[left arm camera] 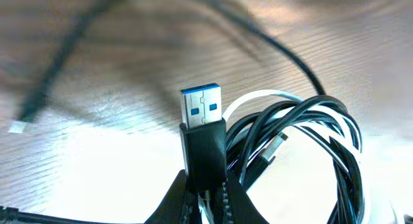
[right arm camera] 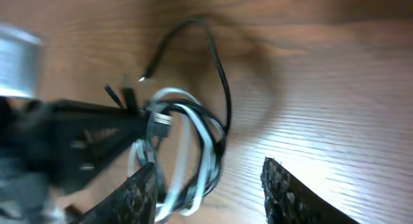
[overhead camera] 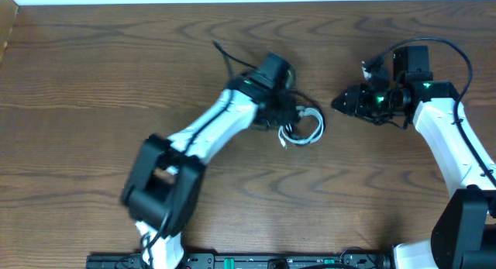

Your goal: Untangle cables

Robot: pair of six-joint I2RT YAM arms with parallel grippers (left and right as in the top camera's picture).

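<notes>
The white cable (overhead camera: 316,131) and the black cable (overhead camera: 222,52) hang coiled together from my left gripper above the table's middle. My left gripper (overhead camera: 291,112) is on this tangle. In the left wrist view it (left arm camera: 205,185) is shut on a black USB plug with a blue insert (left arm camera: 202,130), held upright. The looped black cable (left arm camera: 335,153) and white cable (left arm camera: 258,98) hang just right of the plug. My right gripper (overhead camera: 341,103) is open and empty just right of the tangle. In the right wrist view its fingers (right arm camera: 213,192) frame the white loops (right arm camera: 193,159) and the black cable's tail (right arm camera: 219,69).
The table top (overhead camera: 93,83) is dark wood. A loose end of the black cable (left arm camera: 22,121) trails away from the bundle toward the back left. The left arm's body (overhead camera: 201,133) stretches diagonally from the front left toward the middle.
</notes>
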